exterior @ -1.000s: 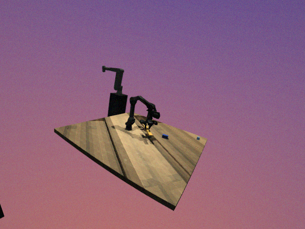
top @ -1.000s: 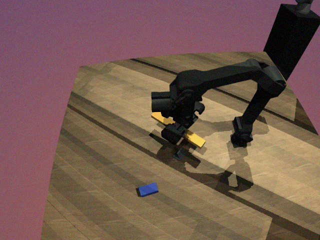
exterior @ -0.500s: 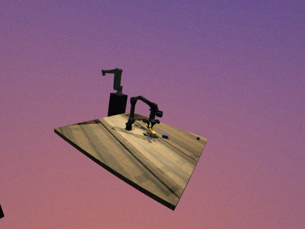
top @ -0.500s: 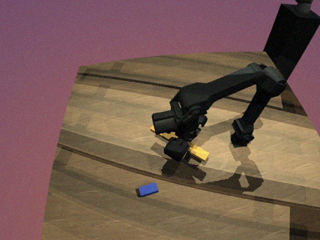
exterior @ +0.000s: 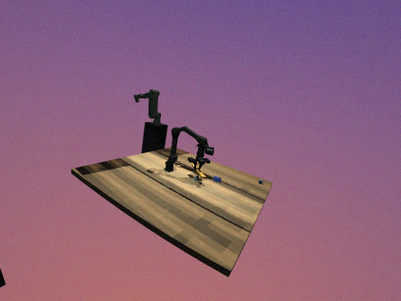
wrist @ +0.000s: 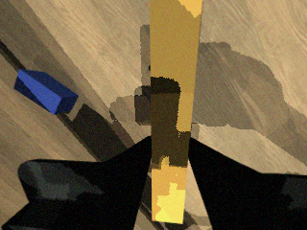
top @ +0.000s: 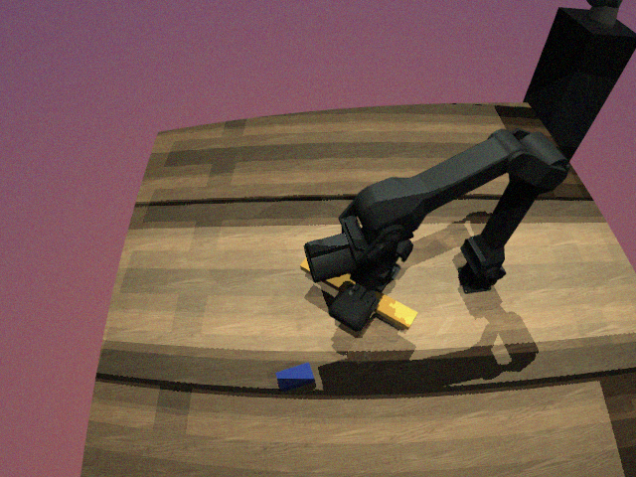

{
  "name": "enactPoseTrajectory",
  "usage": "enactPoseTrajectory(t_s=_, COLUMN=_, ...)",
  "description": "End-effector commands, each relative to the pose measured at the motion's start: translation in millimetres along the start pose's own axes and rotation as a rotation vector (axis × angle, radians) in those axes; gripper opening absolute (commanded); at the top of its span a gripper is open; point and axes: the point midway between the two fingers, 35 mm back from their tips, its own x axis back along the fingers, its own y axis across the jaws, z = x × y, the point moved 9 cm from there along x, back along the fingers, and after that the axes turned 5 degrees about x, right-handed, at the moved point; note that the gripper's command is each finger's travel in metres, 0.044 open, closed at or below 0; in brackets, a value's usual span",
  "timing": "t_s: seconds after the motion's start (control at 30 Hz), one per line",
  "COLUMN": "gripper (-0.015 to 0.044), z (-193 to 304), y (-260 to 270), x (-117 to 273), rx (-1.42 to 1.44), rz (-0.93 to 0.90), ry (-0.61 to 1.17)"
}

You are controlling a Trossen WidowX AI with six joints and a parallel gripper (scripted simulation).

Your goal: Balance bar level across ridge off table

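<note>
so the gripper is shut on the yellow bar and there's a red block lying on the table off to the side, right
Not quite: the block is blue, not red, as the wrist view shows. The rest holds: the gripper is shut on the yellow bar, and the block lies on the table off to the side.

The top view looks down from high above and slightly from the front onto the wooden plank table [top: 216,266], near enough that the dark jointed robot arm [top: 436,185] fills the right half. The exterior view stands far away and to the side, so the whole table [exterior: 181,207] appears small against a purple-pink background. The wrist view sits on the arm and faces down, very close, between the two dark fingers. All three views share the long yellow bar [wrist: 174,62] and the small blue block [top: 295,376].
</note>
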Motion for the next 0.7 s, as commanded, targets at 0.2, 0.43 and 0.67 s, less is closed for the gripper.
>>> enactPoseTrajectory(t_s=0.2, gripper=0.0, z=-0.2, y=-0.1, x=-16.0, rx=-0.003, rz=-0.004, ry=0.0)
enactPoseTrajectory(t_s=0.43, gripper=0.0, z=-0.1, y=-1.0, x=-27.4, rx=-0.003, rz=-0.004, ry=0.0)
enactPoseTrajectory(t_s=0.67, gripper=0.0, z=-0.3, y=-1.0, x=-29.5, rx=-0.003, rz=-0.004, ry=0.0)
